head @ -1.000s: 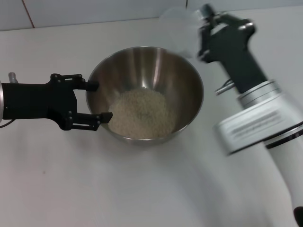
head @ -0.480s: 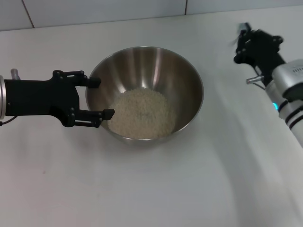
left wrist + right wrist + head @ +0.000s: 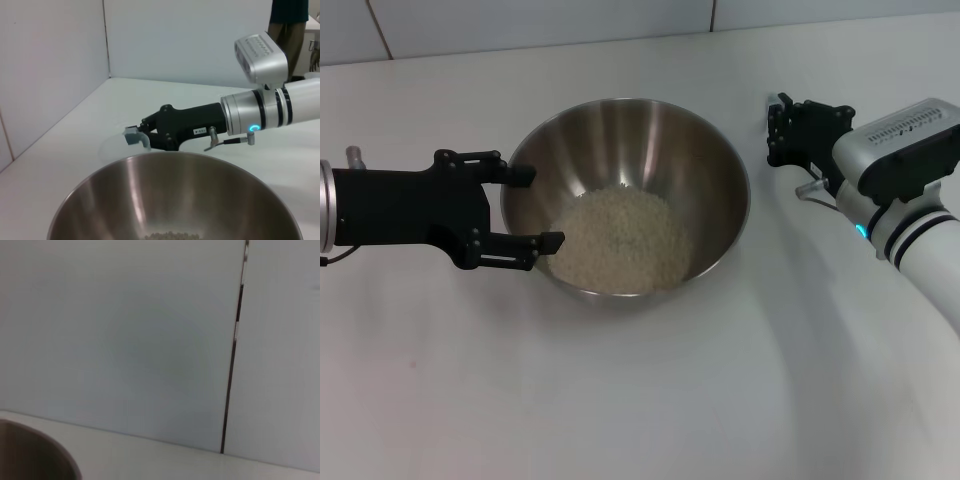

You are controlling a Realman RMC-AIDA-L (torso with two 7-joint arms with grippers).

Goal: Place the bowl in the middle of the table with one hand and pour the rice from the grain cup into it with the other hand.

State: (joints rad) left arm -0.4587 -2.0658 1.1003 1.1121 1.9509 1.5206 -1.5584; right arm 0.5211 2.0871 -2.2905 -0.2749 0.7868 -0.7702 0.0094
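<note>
Swung down from the far right edge within the last half second, the right tool (image 3: 782, 130) now sits low over the counter (image 3: 640, 400) at about 2 o'clock from the bowl (image 3: 625, 130), just beside its rim but apart from it. From the left wrist camera, that tool (image 3: 142, 137) is seen past the bowl's far rim, its fingers closed around the cup (image 3: 120, 147), a faint clear shape lying nearly level near the counter; whether the cup touches the counter cannot be told. From the head camera the cup is too faint to make out.

Rice (image 3: 618, 238) lies heaped in the bottom of the bowl, toward its near side, and a few grains (image 3: 172, 235) show in the left wrist camera too.

At 9 o'clock, the left tool (image 3: 525, 208) reaches in level from the edge, its fingers spread wide, one above and one below, both tips over the bowl's left rim; contact cannot be confirmed.

Only the wall, a dark seam, a strip of counter and part of the bowl appear in the right wrist camera.
</note>
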